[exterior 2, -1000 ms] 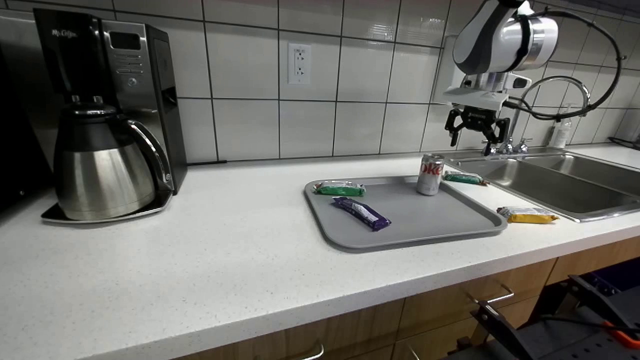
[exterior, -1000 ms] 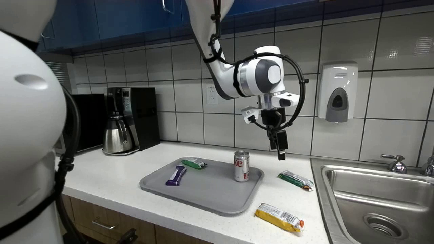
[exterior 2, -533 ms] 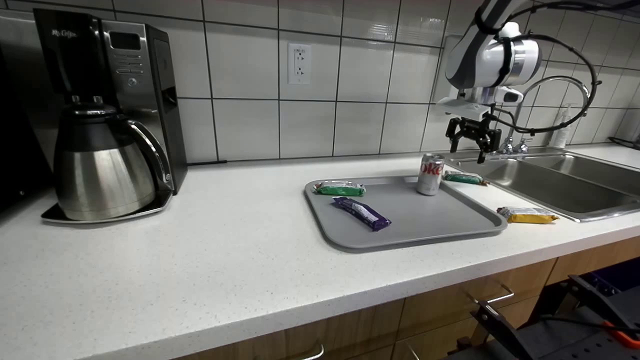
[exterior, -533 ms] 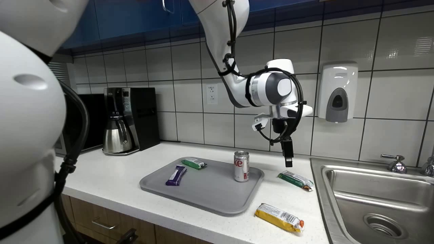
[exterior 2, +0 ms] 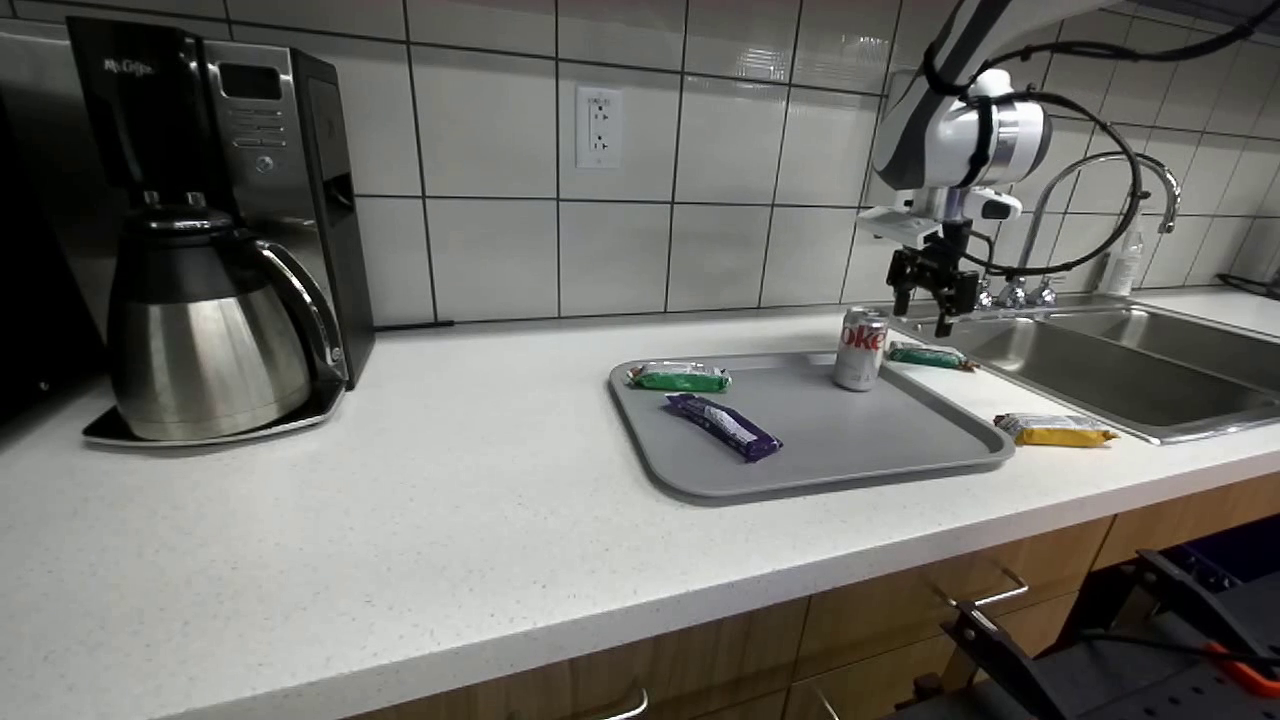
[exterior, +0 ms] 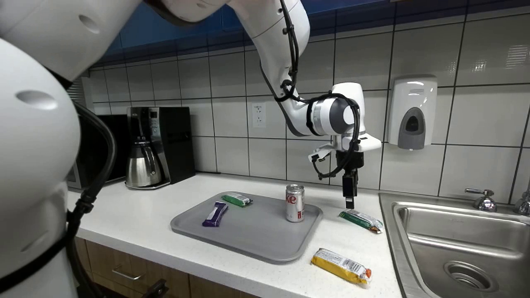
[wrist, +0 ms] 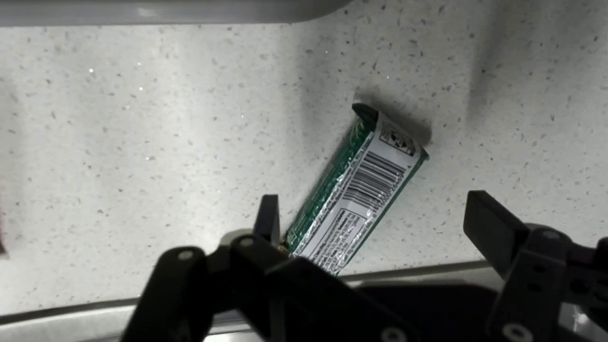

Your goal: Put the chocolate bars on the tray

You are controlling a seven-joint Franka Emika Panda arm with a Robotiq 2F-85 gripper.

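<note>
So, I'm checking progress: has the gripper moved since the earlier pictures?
Yes: relative to the soap dispenser, the gripper has come down, nearer the green bar beside the tray.

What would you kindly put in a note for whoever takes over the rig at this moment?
Tool: open, holding nothing, above the loose green bar, which shows slanted between the jaws in the wrist view.
Done: the purple bar and the other green bar are on the grey tray; a drink can stands there too.
Left: the loose green bar and the yellow bar, both on the counter between tray and sink.
</note>
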